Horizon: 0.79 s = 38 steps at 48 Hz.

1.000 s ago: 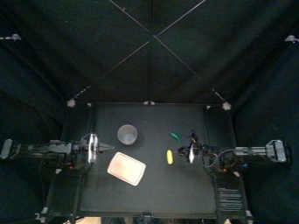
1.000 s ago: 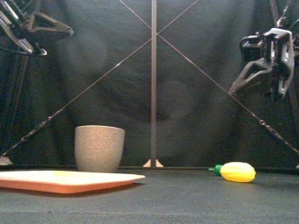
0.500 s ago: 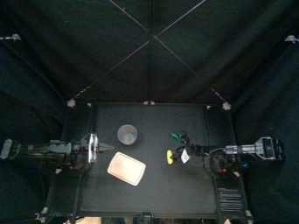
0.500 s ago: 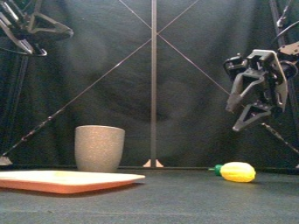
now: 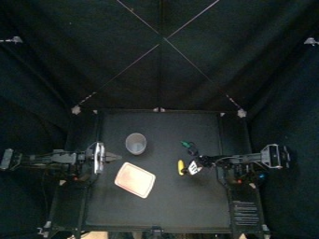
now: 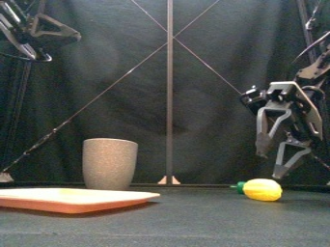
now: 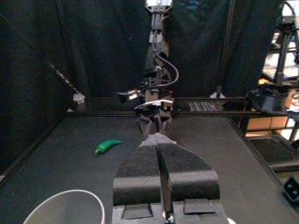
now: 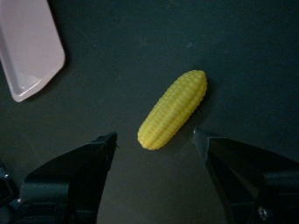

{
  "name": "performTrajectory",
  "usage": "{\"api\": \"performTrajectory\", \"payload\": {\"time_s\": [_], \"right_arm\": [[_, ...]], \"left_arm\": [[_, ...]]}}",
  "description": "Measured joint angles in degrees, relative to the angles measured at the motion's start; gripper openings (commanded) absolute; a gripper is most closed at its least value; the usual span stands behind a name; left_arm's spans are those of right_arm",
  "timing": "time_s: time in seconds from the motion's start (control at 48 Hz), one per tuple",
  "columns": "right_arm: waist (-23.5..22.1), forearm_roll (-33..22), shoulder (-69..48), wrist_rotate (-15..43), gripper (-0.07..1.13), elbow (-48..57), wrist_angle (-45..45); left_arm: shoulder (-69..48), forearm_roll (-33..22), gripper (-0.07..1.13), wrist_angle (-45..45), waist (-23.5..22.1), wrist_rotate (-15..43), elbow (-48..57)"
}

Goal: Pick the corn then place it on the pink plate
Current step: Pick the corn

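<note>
Black curtains [image 5: 75, 56] close in the small black table [image 5: 162, 210], and the yellow corn [image 8: 173, 109] lies flat on it toward the right side, well apart from the pink plate [image 5: 134, 178]. Your right gripper [image 6: 280, 157] hangs over the corn with its jaws spread wide, one on each side of the cob's near end, and they hold nothing. From the front the jaws look a bit above the corn and not touching it, though it is hard to be sure how high they are. To do this well, go straight down and slowly until the tips are just off the table. The corn sits a little slanted between the jaws, so turn your wrist a bit. Then the jaws squeeze across its fat middle and not its tip. It is round and bumpy, so I think it may roll or pop out if you pinch only the end. Close gently, then lift up before you move sideways. A small green toy [image 5: 187, 146] lies near the corn, toward the back; try not to bump it. The grey cup [image 6: 110, 163] stands behind the plate, so bring the corn in low from the front side. Your left gripper [image 7: 158, 144] rests at the left with its jaws pressed together on nothing; leave it there.
</note>
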Motion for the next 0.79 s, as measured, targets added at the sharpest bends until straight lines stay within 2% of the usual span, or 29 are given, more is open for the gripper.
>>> {"api": "performTrajectory", "payload": {"time_s": [0.583,0.688,0.792], "right_arm": [[-0.18,-0.62,10.72,0.09,1.00,-5.89,2.02],[-0.18,-0.53,11.43,0.00,0.97,-6.77,2.11],[-0.09,-0.79,12.22,0.00,0.88,-7.65,2.20]], "left_arm": [[0.00,0.18,-0.03,0.00,0.09,0.00,0.97],[0.00,0.18,-0.03,0.00,0.00,0.00,0.97],[0.00,0.09,-0.03,0.00,0.09,0.00,0.97]]}}
